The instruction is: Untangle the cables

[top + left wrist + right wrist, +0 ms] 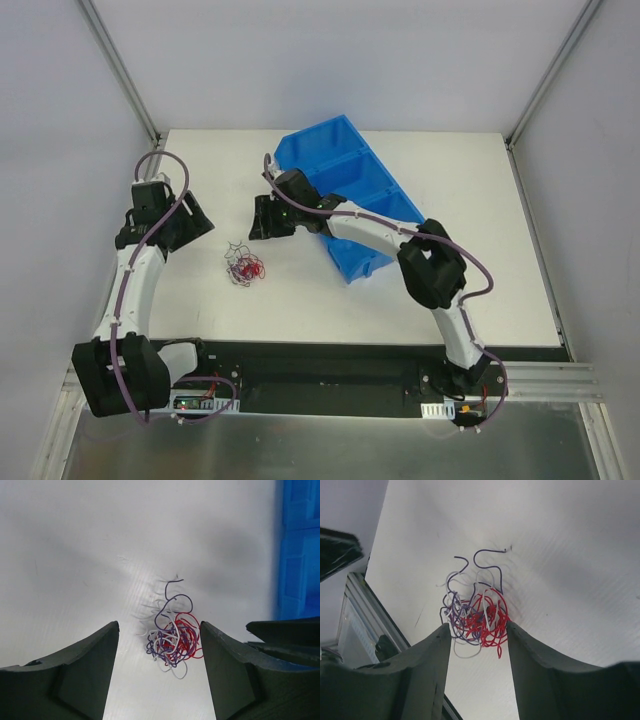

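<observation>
The cables [245, 267] lie in one small tangle of red, dark purple and white wires on the white table, between the two arms. My left gripper [197, 226] is open and empty, left of the tangle and apart from it. In the left wrist view, the cables [172, 637] sit just beyond the open gripper [159, 626]. My right gripper [262, 218] is open and empty, just behind the tangle. In the right wrist view, the cables [477, 615] lie just past the gripper [477, 626], a red loop close to the right fingertip [512, 630].
A blue compartment bin [350, 262] stands at the back right, under my right arm; it also shows in the left wrist view [297, 555]. The table's front edge and metal rail [360, 625] lie to the left of the tangle in the right wrist view.
</observation>
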